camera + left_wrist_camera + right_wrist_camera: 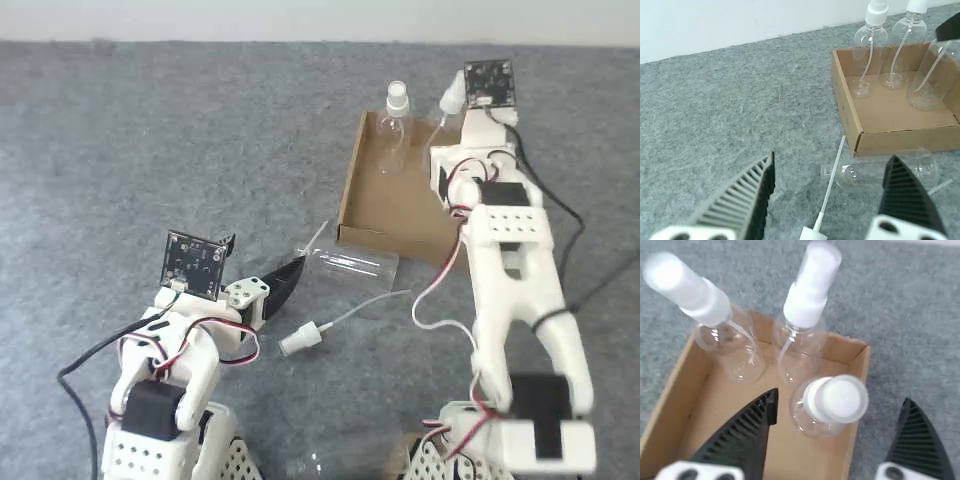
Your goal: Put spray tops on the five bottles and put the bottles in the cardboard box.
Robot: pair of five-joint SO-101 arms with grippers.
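Observation:
The cardboard box (pixel 400 205) lies at the back right. Three clear bottles with white spray tops stand in its far end (pixel 867 55) (pixel 905 50) (pixel 935 75). My right gripper (pixel 840 397) is open over the box's far corner, its fingers on either side of the nearest capped bottle (pixel 832 402). A bare bottle (pixel 350 268) lies on its side in front of the box. One loose spray top (pixel 303 340) lies near it, and a second spray top's tube (pixel 830 185) lies beside the bottle's neck. My left gripper (pixel 833 159) is open, well above the carpet, facing that bottle (pixel 880 172).
Grey carpet (pixel 150 150) covers the table, with wide free room to the left and behind. A clear bottle-like shape (pixel 335 465) lies between the two arm bases at the near edge. Cables hang off both arms.

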